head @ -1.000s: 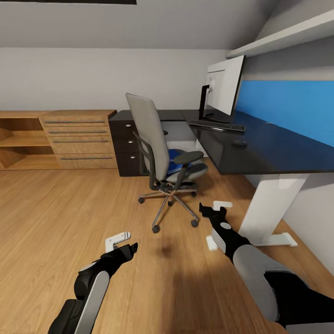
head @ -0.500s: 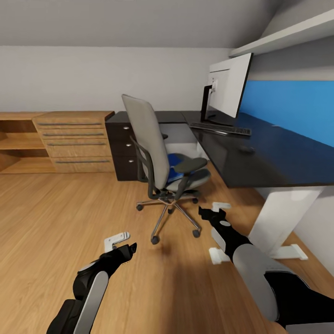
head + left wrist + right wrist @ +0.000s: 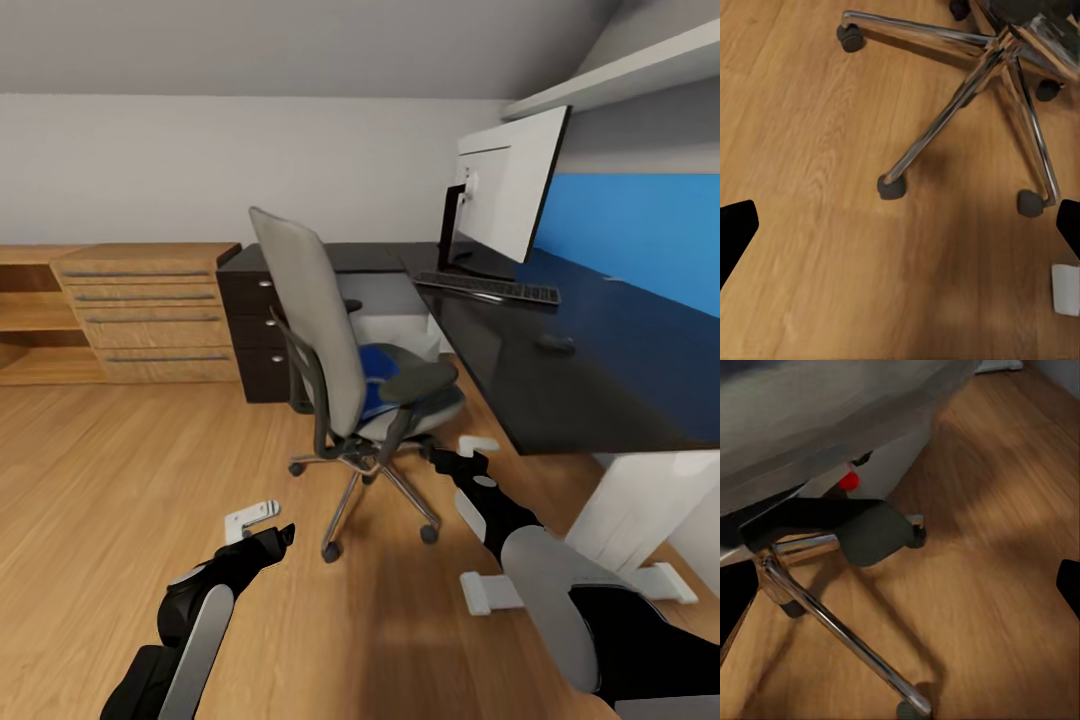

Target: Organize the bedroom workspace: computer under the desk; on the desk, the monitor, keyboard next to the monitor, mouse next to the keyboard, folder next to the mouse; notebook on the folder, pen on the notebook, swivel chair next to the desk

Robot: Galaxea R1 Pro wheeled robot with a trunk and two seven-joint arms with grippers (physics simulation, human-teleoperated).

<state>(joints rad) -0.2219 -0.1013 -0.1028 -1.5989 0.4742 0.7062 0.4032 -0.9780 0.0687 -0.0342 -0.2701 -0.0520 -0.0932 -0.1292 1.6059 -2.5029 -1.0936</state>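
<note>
Swivel chair point(image 3: 345, 370) nearer now, blue folder point(image 3: 377, 372) on its seat; both tools point(image 3: 262, 522) point(image 3: 462, 455) spread open, empty

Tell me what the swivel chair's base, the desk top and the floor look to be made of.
Swivel chair base: polished chrome-like metal, judging by bright streaked highlights along its spokes, on dark, probably plastic, casters.
Desk top: glossy black, perhaps lacquer or laminate; it mirrors the blue wall panel.
Floor: light wood planks or wood-look laminate, with visible grain and a soft sheen.

Glossy black desk point(image 3: 560, 400) – monitor point(image 3: 505, 190), keyboard point(image 3: 488, 288), mouse point(image 3: 556, 343) – swivel chair point(image 3: 335, 340) on wood floor point(image 3: 120, 470)
</note>
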